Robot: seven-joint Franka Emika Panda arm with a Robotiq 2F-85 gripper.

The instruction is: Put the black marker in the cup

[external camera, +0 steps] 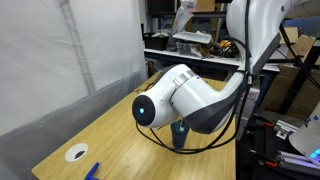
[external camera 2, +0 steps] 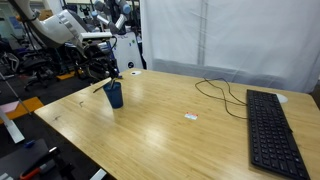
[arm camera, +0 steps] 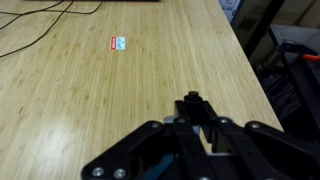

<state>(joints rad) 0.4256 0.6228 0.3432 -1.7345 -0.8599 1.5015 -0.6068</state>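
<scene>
In an exterior view my arm fills the frame, with the cup upright on the table and partly hidden under it; a white disc and a blue object lie near the front edge. In an exterior view my claw hangs just above the cup, and the marker shows as a thin tilted stick at the rim, too small to tell if it sits inside; the keyboard lies well apart. Wrist view: claw tips drawn together, whether pinching anything I cannot tell, with bare wood and a small sticker ahead.
</scene>
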